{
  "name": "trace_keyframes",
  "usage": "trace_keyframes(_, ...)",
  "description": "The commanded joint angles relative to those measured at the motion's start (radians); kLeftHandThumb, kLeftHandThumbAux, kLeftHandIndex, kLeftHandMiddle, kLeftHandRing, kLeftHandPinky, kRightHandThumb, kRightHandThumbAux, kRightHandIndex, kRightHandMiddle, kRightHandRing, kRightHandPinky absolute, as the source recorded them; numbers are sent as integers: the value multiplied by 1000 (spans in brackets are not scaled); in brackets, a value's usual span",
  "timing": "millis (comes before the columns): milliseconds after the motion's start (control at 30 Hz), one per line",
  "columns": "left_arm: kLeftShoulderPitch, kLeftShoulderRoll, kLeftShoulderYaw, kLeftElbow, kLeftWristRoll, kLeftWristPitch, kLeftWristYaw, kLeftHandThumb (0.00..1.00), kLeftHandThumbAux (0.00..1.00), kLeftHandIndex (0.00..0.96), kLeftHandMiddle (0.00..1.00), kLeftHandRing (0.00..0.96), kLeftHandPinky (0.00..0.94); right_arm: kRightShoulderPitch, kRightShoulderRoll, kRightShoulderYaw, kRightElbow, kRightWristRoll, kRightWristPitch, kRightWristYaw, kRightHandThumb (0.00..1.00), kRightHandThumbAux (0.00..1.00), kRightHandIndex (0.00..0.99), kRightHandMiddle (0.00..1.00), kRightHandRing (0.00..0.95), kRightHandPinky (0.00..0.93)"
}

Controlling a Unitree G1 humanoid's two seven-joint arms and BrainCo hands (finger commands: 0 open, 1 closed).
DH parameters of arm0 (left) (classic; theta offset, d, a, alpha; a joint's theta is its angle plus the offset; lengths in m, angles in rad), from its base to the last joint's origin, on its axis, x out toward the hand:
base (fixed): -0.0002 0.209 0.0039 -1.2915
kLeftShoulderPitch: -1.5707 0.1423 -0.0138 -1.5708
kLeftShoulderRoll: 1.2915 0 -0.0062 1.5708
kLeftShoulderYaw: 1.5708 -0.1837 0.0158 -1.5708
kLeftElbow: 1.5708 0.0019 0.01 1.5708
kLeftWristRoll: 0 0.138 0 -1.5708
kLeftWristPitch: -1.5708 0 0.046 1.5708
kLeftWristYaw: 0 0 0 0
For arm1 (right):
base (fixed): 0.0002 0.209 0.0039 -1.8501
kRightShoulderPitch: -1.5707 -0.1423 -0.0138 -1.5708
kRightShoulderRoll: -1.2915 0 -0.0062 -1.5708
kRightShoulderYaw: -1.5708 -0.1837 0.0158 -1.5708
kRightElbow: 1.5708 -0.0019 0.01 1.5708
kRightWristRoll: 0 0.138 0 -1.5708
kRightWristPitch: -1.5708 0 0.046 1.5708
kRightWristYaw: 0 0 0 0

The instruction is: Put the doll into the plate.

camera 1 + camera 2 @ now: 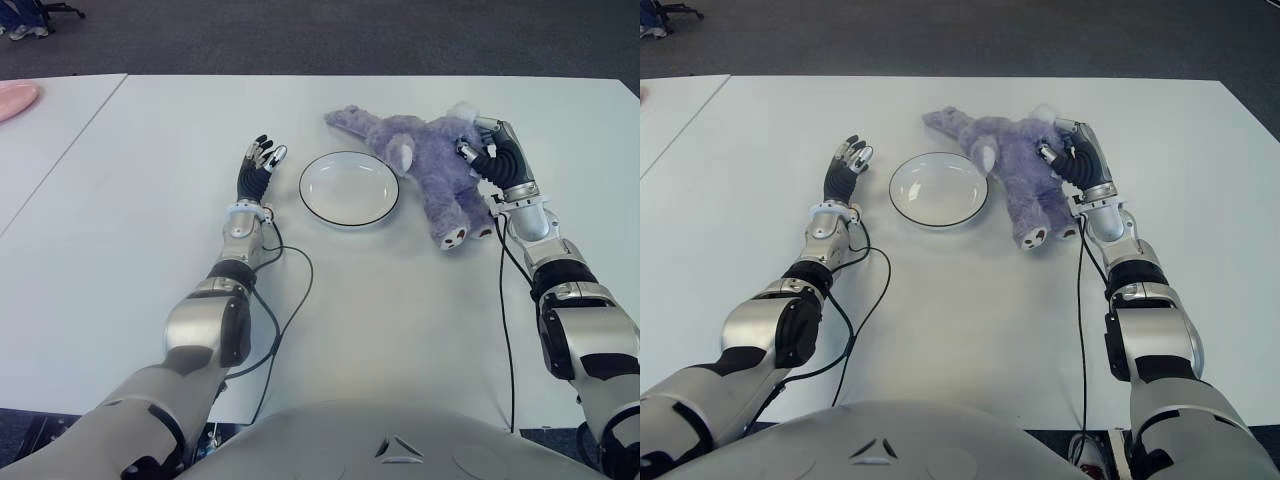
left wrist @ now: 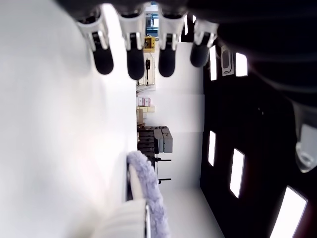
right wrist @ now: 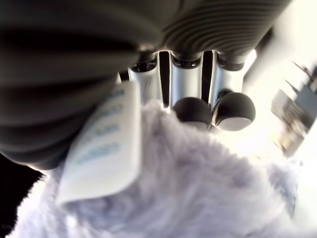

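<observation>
With your right hand (image 1: 495,155) curled onto the fluffy purple plush doll (image 1: 425,160) right of the round black-rimmed white plate (image 1: 349,188), tighten before lifting; left hand (image 1: 258,165) shows spread left of it.

arms: silver shells, black joints; left hand (image 1: 257,170) | right hand (image 1: 497,158): black ribbed, black-tipped silver fingers; black cables

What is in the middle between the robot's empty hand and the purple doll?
The white plate sits on the table between the left hand and the doll, as both eye views show. The right hand is on the doll.
</observation>
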Motion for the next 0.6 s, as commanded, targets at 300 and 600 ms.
trace_keyframes(300, 180, -61, 3, 130, -4, 125, -16, 0, 474, 105, 118, 120, 140, -58, 3, 54, -56, -145, -23, -199, 15, 708, 856, 919, 902, 894)
trace_keyframes(600, 179, -66, 0, 130, -1, 126, -11, 0, 473, 107, 125, 126, 138, -82, 12, 72, -69, -163, -60, -245, 0, 742, 886, 926, 911, 902)
